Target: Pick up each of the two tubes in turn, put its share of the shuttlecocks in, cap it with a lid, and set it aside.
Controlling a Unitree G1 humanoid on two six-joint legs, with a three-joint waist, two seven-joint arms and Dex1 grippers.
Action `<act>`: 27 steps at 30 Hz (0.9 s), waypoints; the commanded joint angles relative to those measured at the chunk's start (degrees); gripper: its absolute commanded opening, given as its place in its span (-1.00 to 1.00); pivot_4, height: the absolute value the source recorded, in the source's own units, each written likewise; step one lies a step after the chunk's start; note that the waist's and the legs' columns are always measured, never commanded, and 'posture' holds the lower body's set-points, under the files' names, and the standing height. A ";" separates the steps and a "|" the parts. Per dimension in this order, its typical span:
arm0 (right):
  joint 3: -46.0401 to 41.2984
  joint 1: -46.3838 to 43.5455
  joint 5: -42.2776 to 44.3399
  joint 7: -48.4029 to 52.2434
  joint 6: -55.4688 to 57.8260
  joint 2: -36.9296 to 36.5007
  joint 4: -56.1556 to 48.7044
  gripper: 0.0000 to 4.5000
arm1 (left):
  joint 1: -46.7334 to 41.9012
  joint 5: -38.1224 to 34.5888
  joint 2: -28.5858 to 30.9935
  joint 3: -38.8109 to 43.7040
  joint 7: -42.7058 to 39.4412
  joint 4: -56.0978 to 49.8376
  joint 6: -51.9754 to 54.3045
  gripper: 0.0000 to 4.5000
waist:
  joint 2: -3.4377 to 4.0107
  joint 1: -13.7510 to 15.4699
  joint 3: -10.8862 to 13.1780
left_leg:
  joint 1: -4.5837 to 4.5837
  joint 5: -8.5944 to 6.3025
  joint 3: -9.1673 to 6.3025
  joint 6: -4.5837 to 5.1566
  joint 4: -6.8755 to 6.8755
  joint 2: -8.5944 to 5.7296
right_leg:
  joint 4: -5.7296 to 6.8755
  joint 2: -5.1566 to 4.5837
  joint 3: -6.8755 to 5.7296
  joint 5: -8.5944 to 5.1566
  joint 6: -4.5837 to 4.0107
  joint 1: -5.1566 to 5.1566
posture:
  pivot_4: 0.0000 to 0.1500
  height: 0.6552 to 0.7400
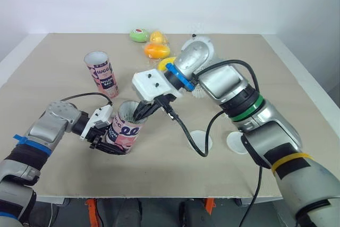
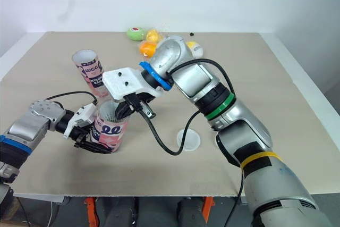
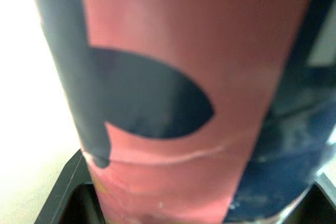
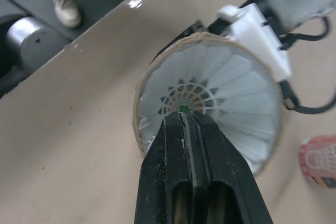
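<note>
A pink tube with dark lettering (image 1: 126, 131) stands upright near the table's front left, and my left gripper (image 1: 103, 134) is shut on its lower side. Up close, the tube wall (image 3: 173, 93) sits between the left fingers (image 3: 65, 184). My right gripper (image 1: 140, 113) reaches down into the tube's open mouth with its fingers shut together. Its tips (image 4: 184, 116) rest at the centre of a white shuttlecock (image 4: 236, 93) lying inside the tube. A second pink tube (image 1: 101, 72) stands open farther back on the left.
Two white round lids (image 1: 201, 140) (image 1: 236, 143) lie flat on the table to the right of the held tube. A green, a yellow and an orange rounded toy (image 1: 139, 35) (image 1: 157, 37) (image 1: 156, 50) cluster at the back centre. The table's front edge (image 1: 159, 198) is close.
</note>
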 commanded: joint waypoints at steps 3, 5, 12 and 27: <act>3.54 -2.59 -2.82 2.43 -4.03 6.30 5.50 -0.99 | 1.30 1.19 0.25 1.22 0.12 -0.04 0.28 0.24 | 0.00 -0.11 -0.01 | 0.04 0.00 0.00 0.00 -0.03 0.00 | 0.00 0.01 0.00 0.00 -0.02 0.00 | 1.00 -0.19; 3.64 -2.39 -3.46 2.31 -4.48 8.45 6.70 -0.99 | 1.48 1.33 0.14 1.61 0.12 -0.35 0.51 0.24 | -0.01 -0.03 -0.01 | 0.04 0.00 -0.01 0.00 -0.05 0.01 | 0.02 0.03 0.00 -0.01 -0.04 -0.01 | 1.00 -0.19; 1.92 -1.01 -3.60 1.05 -3.12 12.56 8.81 -0.99 | 2.36 1.53 0.00 2.55 0.13 -1.32 1.10 0.24 | -0.05 -0.07 -0.03 | 0.04 0.00 -0.03 -0.01 -0.11 0.02 | 0.05 0.05 0.00 -0.02 0.04 -0.02 | 1.00 -0.19; -2.29 -7.29 20.72 2.84 2.52 -14.47 -2.42 -0.99 | 1.89 2.05 -3.31 4.02 0.17 0.11 -0.75 0.24 | -0.05 -0.03 0.07 | 0.02 0.00 0.00 -0.07 -0.06 0.01 | -0.01 0.00 0.01 -0.03 -0.06 -0.01 | 1.00 -0.19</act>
